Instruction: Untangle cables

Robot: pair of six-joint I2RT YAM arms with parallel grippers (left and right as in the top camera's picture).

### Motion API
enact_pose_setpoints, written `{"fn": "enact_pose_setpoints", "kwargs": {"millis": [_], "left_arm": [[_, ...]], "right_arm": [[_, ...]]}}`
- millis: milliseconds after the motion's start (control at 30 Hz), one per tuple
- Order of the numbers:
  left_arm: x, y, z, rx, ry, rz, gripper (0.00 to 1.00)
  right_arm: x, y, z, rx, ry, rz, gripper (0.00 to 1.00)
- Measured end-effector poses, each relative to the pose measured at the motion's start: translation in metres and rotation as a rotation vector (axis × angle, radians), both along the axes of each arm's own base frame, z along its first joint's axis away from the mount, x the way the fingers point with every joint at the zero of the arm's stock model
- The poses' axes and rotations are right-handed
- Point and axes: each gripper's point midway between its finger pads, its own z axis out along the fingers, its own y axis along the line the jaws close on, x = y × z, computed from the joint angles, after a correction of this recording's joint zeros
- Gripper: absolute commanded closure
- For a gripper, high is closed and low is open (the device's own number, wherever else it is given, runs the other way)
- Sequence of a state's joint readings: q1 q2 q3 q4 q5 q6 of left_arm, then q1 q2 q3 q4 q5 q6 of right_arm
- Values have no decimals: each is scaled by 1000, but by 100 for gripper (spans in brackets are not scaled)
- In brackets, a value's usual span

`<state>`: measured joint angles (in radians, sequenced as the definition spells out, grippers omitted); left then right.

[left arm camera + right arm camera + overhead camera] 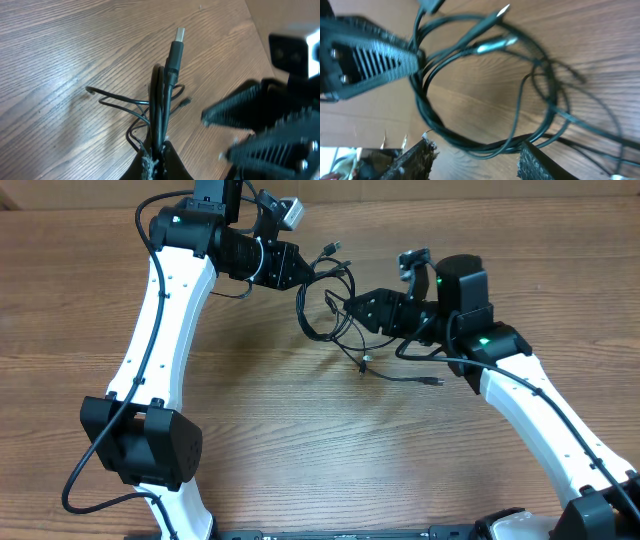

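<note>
A tangle of thin black cables [328, 305] hangs between my two grippers above the wooden table. My left gripper [297, 268] is shut on a bunch of cable strands; in the left wrist view [157, 155] the strands and a USB plug [179, 36] stick out past the fingertips. My right gripper [352, 308] is open, its fingers [475, 155] on either side of the lower loops [485, 145] without pinching them. Loose cable ends [432, 381] trail onto the table by the right arm.
The wooden table [300, 440] lies beneath both arms. The left arm's base [140, 445] stands at the front left. The right arm [540, 410] runs off to the front right. My right gripper shows blurred in the left wrist view [265, 125].
</note>
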<state>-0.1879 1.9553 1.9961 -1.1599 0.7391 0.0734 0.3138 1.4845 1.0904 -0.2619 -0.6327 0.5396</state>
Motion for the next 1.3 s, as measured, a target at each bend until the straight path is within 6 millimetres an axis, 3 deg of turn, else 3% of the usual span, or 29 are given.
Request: {"fn": "enact_pose_setpoints", "kwargs": {"millis": [300,533,733,867,1000,1200,1300], "left_arm": [[3,0,1,-48,153,155,96],[3,-1,1,-81,271,262,96],[3,0,1,-103,356,340,96],[3,0,1,-121,431,412,96],[3,1,0,-146,538,513,93],[5,5,-4,-145,613,624,86],[11,17,-13,-85,573,685,67]], "right_arm": [[-29,44,-2,-98,-175,206,39],[-25,55,-33,-190,-218,266,44],[-18,58,-37,-200,-259,273,67],[-18,59,-37,-200,-263,278,72],[-21,61,-37,-198,-268,290,95],[-22,60,-36,-158,-205,270,96],[-21,54,-32,-106,-171,275,96]]}}
